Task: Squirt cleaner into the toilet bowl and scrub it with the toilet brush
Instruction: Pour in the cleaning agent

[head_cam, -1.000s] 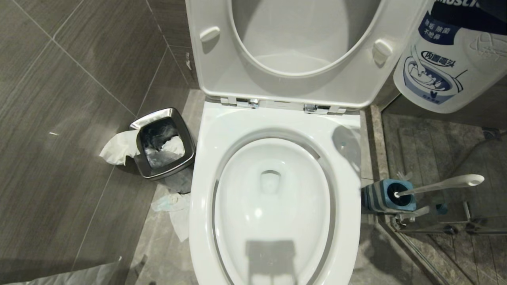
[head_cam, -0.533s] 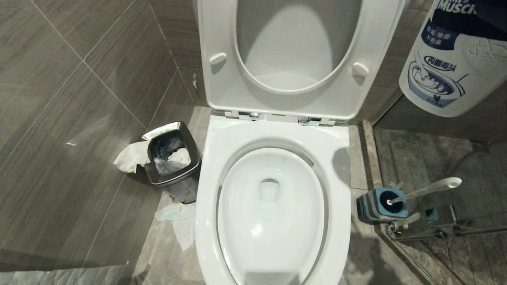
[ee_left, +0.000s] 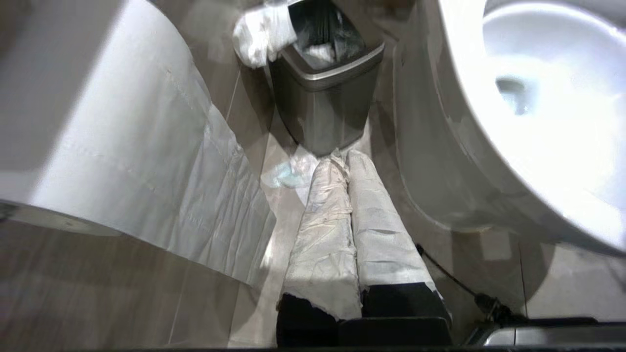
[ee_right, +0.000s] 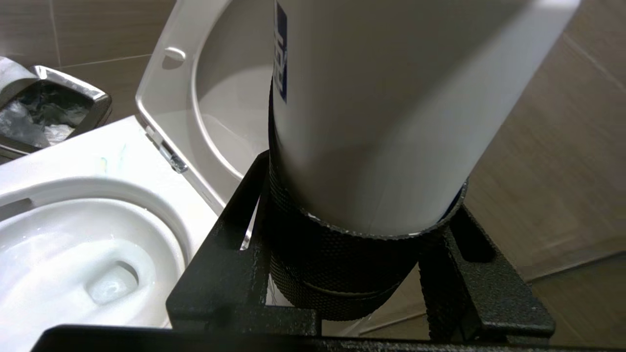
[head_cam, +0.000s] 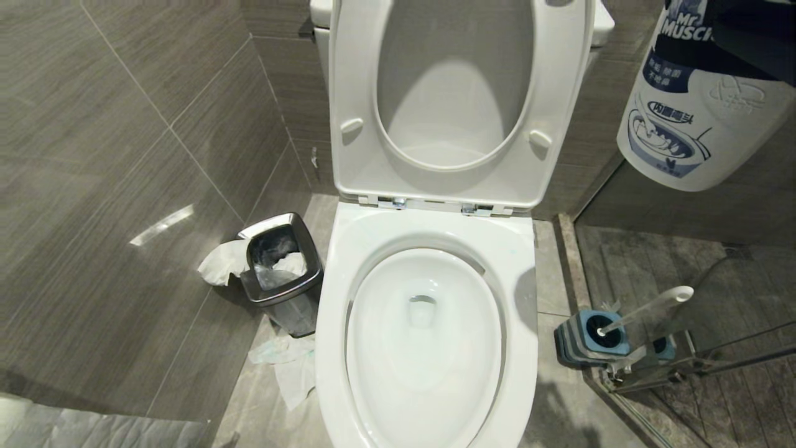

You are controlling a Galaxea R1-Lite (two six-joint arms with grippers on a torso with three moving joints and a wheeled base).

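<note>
The right tool (ee_right: 362, 274) grips a large white cleaner bottle with a blue label (head_cam: 696, 112), its black jaws clamped around the barrel. The bottle hangs high at the right, beside the raised white seat and lid (head_cam: 460, 106), off to the right of the glossy white ceramic toilet bowl (head_cam: 429, 342), whose oval basin lies below and to the left of it. The bowl's long axis runs front to back. The right arm is the nearer one. The white-handled toilet brush (head_cam: 647, 308) leans in its blue-topped holder (head_cam: 587, 339) on the floor right of the bowl. The left tool (ee_left: 349, 230) is closed and empty, low beside a steel waste bin (head_cam: 283, 274).
</note>
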